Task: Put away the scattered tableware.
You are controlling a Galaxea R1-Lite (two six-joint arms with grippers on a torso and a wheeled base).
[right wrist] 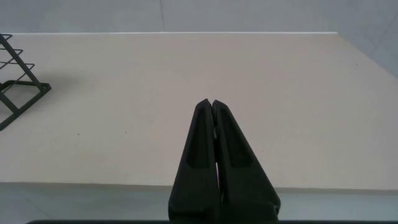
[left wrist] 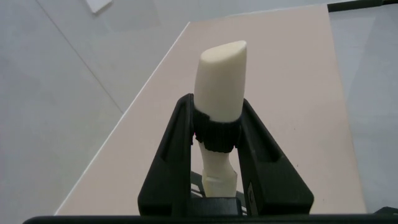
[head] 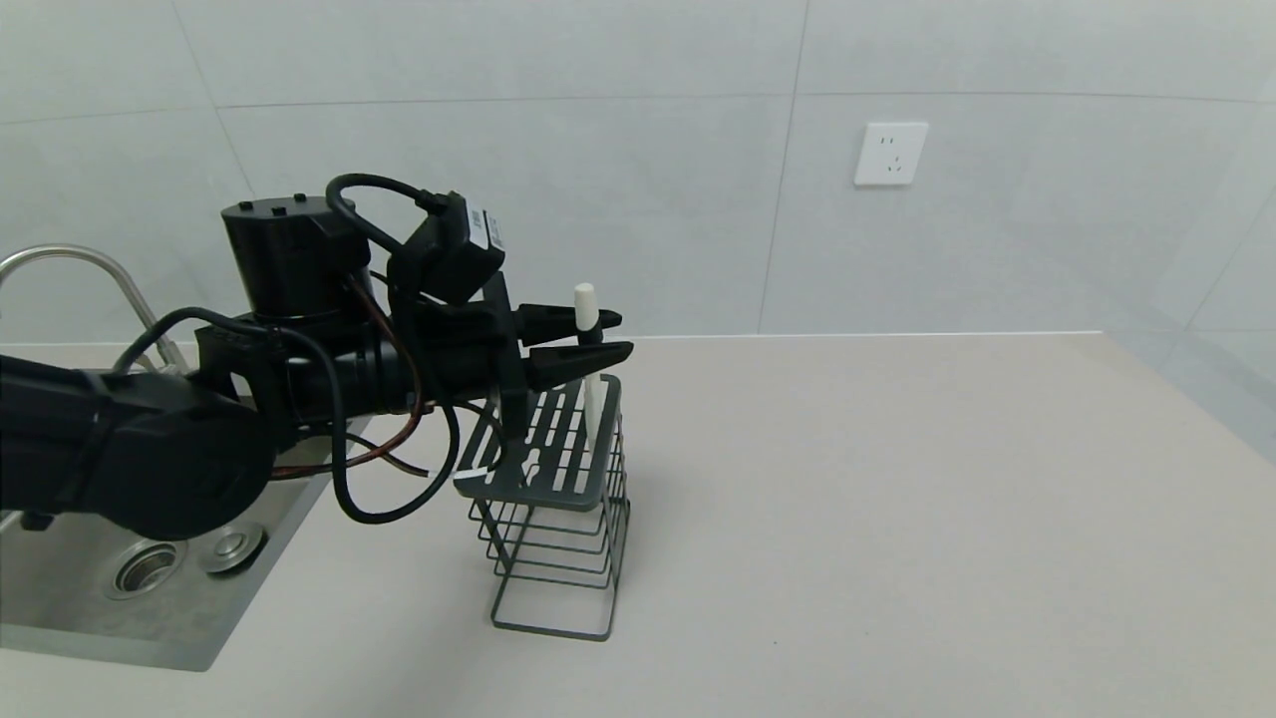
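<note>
Setting: pale countertop [head: 897, 499] below a grey tiled wall [head: 598, 199], with a sink [head: 60, 598] and faucet [head: 90, 261] at the robot's left and a wall socket [head: 890, 153] farther right.
White utensil [head: 586, 302]: held upright by its thick handle, blunt end up, lower part reaching down to the slotted top of the cutlery rack [head: 553, 519]; working end hidden, so hard to tell whether already through a slot.
Left gripper [head: 618, 333]: clamped on the white utensil a little below the handle's tip, level, directly above the rack's far right corner.
Cutlery rack: dark wire frame under a slotted lid, standing on the countertop just beside the sink's edge.
Right gripper [right wrist: 212, 111]: pressed together on nothing, above bare countertop, well apart from the rack.
Step in hand: judged to be feeding the utensil into a slot, with the release not yet made.
Doing it well: keep the handle vertical, line the shaft up with a single slot, lower straight down with no sideways drag on the light frame, and let go only once the lower end bears on something. Otherwise, risk of a tipped rack or a utensil wedged across the bars.
Head view: height of the utensil over the lid, and the sink alongside.
Left wrist view: close look at the grip, handle centred between both fingers [left wrist: 177, 143], countertop far beneath.
Right wrist view: one corner of the rack off to the side, seen low across the surface.
</note>
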